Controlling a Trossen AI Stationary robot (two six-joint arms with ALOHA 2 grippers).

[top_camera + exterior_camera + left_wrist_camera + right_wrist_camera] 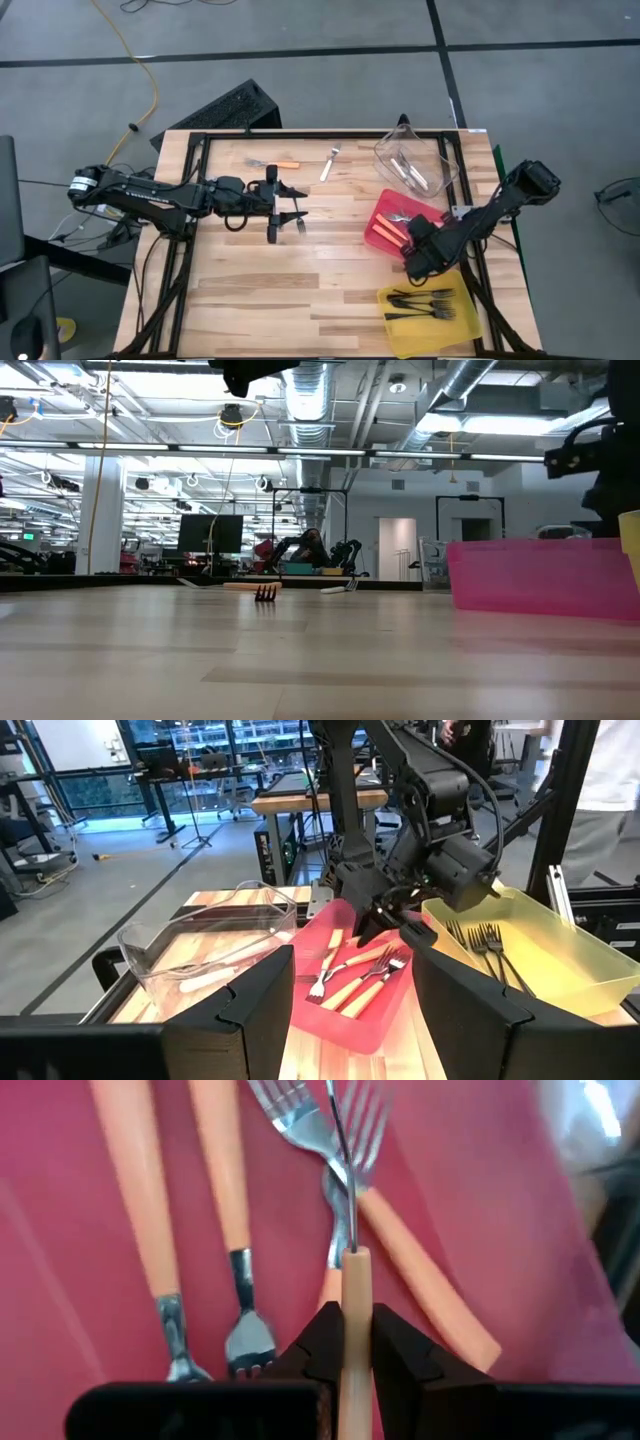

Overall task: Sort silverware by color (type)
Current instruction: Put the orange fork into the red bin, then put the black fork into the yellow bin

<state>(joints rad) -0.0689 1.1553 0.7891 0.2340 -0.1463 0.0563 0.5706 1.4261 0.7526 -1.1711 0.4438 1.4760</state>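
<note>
My right gripper (355, 1330) is low over the red bin (385, 205) and shut on an orange-handled fork (350, 1210). Several more orange-handled forks (150, 1200) lie in that bin. My left gripper (300, 210) is open and empty above the table's middle. Its fingers (250, 1005) point toward the bins. On the table's far part lie an orange-handled fork (276, 163) and a pale fork (330, 162). A black fork (265, 592) shows in the low view. The clear bin (440, 150) holds pale forks, and the yellow bin (465, 335) holds black forks. My right gripper pinches the fork's orange handle (356, 1280) between its two fingers, close behind the metal neck. The fingers lie along the fork, and the handle runs back between them. The fork is turned on edge with its head pointing away, over the forks in the red bin.
The three bins stand along the table's right side, the clear one far, the red one in the middle and the yellow one near. A black frame (200, 140) runs around the tabletop. Bare wood lies at the near left.
</note>
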